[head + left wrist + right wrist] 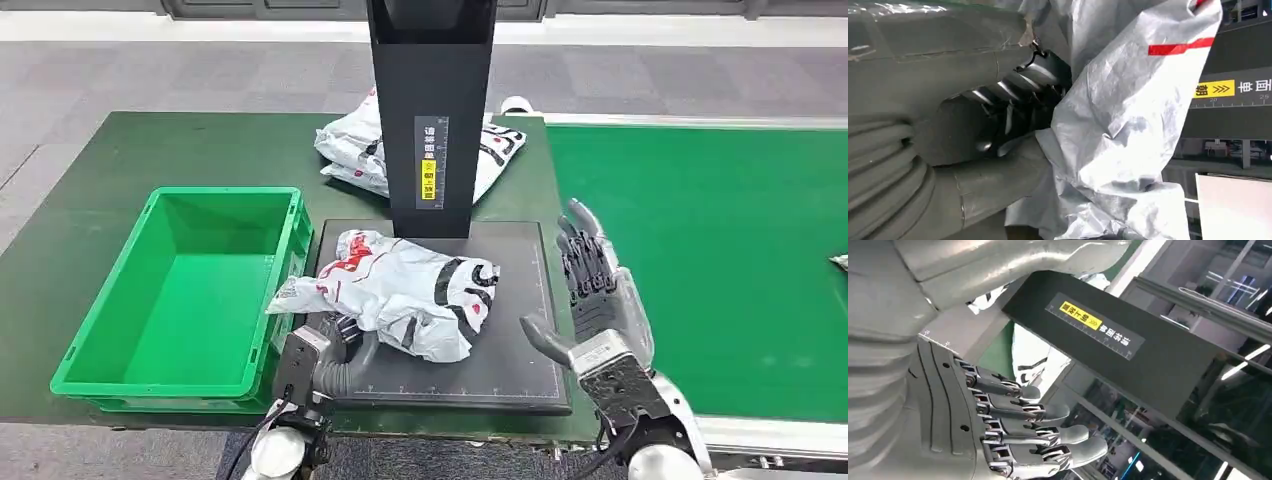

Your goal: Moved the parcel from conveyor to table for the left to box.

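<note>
1. The parcel [400,290], a crumpled white poly bag with red and black print, lies on the black scale pad [520,350] at the counter's [90,180] centre, just below the black scanner post [430,110].
2. The left hand [335,335] is at the parcel's 7 o'clock edge, its fingers [1013,90] clamped on the plastic, likely to carry it to the box.
3. The right hand [590,290] hovers at 3 o'clock, fingers apart, holding nothing.
4. One green box [190,290] waits at 9 o'clock.
5. At least three parcels are on the counter: the others sit at 12 o'clock behind the post.
</note>
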You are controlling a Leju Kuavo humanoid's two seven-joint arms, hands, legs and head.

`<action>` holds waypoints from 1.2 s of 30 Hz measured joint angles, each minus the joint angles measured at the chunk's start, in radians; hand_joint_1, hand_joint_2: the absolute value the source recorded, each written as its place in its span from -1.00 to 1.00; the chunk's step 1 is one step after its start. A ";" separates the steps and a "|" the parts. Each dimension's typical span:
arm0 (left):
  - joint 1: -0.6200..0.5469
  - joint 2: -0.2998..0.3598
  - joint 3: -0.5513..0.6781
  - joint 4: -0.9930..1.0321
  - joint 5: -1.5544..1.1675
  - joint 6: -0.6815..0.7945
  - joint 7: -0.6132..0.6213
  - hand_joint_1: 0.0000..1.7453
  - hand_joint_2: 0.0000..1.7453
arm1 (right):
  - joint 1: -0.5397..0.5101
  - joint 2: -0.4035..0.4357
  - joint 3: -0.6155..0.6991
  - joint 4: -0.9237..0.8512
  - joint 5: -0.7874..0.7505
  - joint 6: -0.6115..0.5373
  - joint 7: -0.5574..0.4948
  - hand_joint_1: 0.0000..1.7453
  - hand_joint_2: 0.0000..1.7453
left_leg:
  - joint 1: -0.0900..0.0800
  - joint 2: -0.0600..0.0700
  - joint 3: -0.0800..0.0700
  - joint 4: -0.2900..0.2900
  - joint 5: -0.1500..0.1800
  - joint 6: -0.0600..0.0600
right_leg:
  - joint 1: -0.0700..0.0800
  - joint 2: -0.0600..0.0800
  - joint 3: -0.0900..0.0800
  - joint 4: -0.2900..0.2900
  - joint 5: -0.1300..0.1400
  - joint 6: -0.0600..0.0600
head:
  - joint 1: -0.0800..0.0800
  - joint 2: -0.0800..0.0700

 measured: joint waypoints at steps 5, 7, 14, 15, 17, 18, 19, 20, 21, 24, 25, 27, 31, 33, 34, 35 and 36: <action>-0.014 -0.001 0.000 0.003 -0.019 0.034 -0.013 1.00 1.00 | 0.008 0.000 -0.008 0.000 0.010 0.002 -0.013 -1.00 1.00 | 0.000 0.000 0.000 0.000 0.000 0.000 | 0.000 0.000 0.000 0.000 0.000 0.000 | 0.000 0.000; -0.019 -0.002 0.000 -0.013 -0.053 0.075 -0.020 1.00 1.00 | 0.012 0.000 -0.009 0.000 0.010 0.000 -0.021 -1.00 1.00 | 0.000 0.000 0.000 0.000 0.000 0.000 | 0.000 0.000 0.000 0.000 0.000 0.000 | 0.000 0.000; -0.027 -0.003 0.000 -0.049 -0.068 0.093 -0.011 1.00 1.00 | 0.014 0.000 -0.009 0.001 0.010 0.000 -0.022 -1.00 1.00 | 0.000 0.000 0.000 0.000 0.000 0.000 | 0.000 0.000 0.000 0.000 0.000 0.000 | 0.000 0.000; -0.027 -0.003 0.000 -0.051 -0.069 0.093 -0.011 1.00 1.00 | 0.014 0.000 -0.009 0.001 0.010 0.000 -0.022 -1.00 1.00 | 0.000 0.000 0.000 0.000 0.000 0.000 | 0.000 0.000 0.000 0.000 0.000 0.000 | 0.000 0.000; -0.027 -0.003 0.000 -0.055 -0.071 0.095 -0.011 1.00 1.00 | 0.015 0.000 -0.009 0.001 0.010 0.000 -0.023 -1.00 1.00 | 0.000 0.000 0.000 0.000 0.000 0.000 | 0.000 0.000 0.000 0.000 0.000 0.000 | 0.000 0.000; -0.027 -0.003 0.000 -0.056 -0.080 0.107 -0.018 1.00 1.00 | 0.015 0.000 -0.009 0.001 0.010 0.000 -0.022 -1.00 1.00 | 0.000 0.000 0.000 0.000 0.000 0.000 | 0.000 0.000 0.000 0.000 0.000 0.000 | 0.000 0.000; -0.027 -0.003 0.000 -0.057 -0.090 0.119 -0.026 1.00 1.00 | 0.015 0.000 -0.009 0.001 0.010 0.000 -0.023 -1.00 1.00 | 0.000 0.000 0.000 0.000 0.000 0.000 | 0.000 0.000 0.000 0.000 0.000 0.000 | 0.000 0.000; -0.027 -0.003 0.000 -0.064 -0.103 0.137 -0.035 1.00 1.00 | 0.014 0.000 -0.009 0.001 0.010 0.000 -0.023 -1.00 1.00 | 0.000 0.000 0.000 0.000 0.000 0.000 | 0.000 0.000 0.000 0.000 0.000 0.000 | 0.000 0.000; -0.027 -0.003 -0.002 -0.079 -0.120 0.161 -0.044 1.00 1.00 | 0.014 0.000 -0.009 0.001 0.010 0.000 -0.023 -1.00 1.00 | 0.000 0.000 0.000 0.000 0.000 0.000 | 0.000 0.000 0.000 0.000 0.000 0.000 | 0.000 0.000; -0.034 -0.003 -0.021 -0.144 -0.177 0.239 -0.048 1.00 1.00 | 0.008 0.000 -0.009 0.013 0.003 0.005 -0.030 -1.00 1.00 | 0.000 0.000 0.000 0.000 0.000 0.000 | 0.000 0.000 0.000 0.000 0.000 0.000 | 0.000 0.000; -0.040 -0.003 -0.029 -0.164 -0.195 0.261 -0.043 1.00 1.00 | 0.005 0.000 -0.009 0.019 -0.002 0.008 -0.032 -1.00 1.00 | 0.000 0.000 0.000 0.000 0.000 0.000 | 0.000 0.000 0.000 0.000 0.000 0.000 | 0.000 0.000; -0.061 -0.003 -0.039 -0.195 -0.224 0.293 -0.030 1.00 1.00 | -0.003 0.000 -0.009 0.029 -0.009 0.011 -0.036 -1.00 1.00 | 0.000 0.000 0.000 0.000 0.000 0.000 | 0.000 0.000 0.000 0.000 0.000 0.000 | 0.000 0.000; -0.134 -0.001 -0.051 -0.248 -0.274 0.328 -0.001 1.00 1.00 | -0.021 0.000 -0.009 0.058 -0.026 0.016 -0.038 -1.00 1.00 | 0.000 0.000 -0.001 0.000 0.001 0.000 | 0.000 0.000 0.000 0.000 0.002 0.000 | 0.000 0.000; -0.217 0.005 -0.051 -0.274 -0.313 0.330 0.033 1.00 1.00 | -0.030 0.000 -0.009 0.078 -0.037 0.017 -0.039 -1.00 1.00 | 0.000 -0.001 -0.001 0.000 0.003 0.000 | 0.000 -0.001 0.000 0.000 0.002 -0.001 | 0.000 0.000; -0.255 0.009 -0.051 -0.278 -0.320 0.330 0.050 1.00 1.00 | -0.031 0.000 -0.009 0.086 -0.042 0.017 -0.040 -1.00 1.00 | 0.000 -0.001 -0.001 0.000 0.003 0.000 | 0.000 -0.002 0.000 0.000 0.002 -0.001 | 0.000 0.000; -0.293 0.013 -0.051 -0.279 -0.323 0.330 0.063 1.00 1.00 | -0.031 0.000 -0.009 0.092 -0.044 0.016 -0.040 -1.00 1.00 | 0.000 -0.001 -0.001 0.000 0.003 0.000 | 0.000 -0.001 0.000 0.000 0.003 -0.001 | 0.000 0.000; -0.327 0.016 -0.051 -0.279 -0.325 0.330 0.075 1.00 1.00 | -0.032 0.000 -0.009 0.097 -0.049 0.012 -0.041 -1.00 1.00 | 0.000 -0.001 -0.001 0.000 0.003 0.000 | 0.000 -0.001 0.000 0.000 0.003 -0.001 | 0.000 0.000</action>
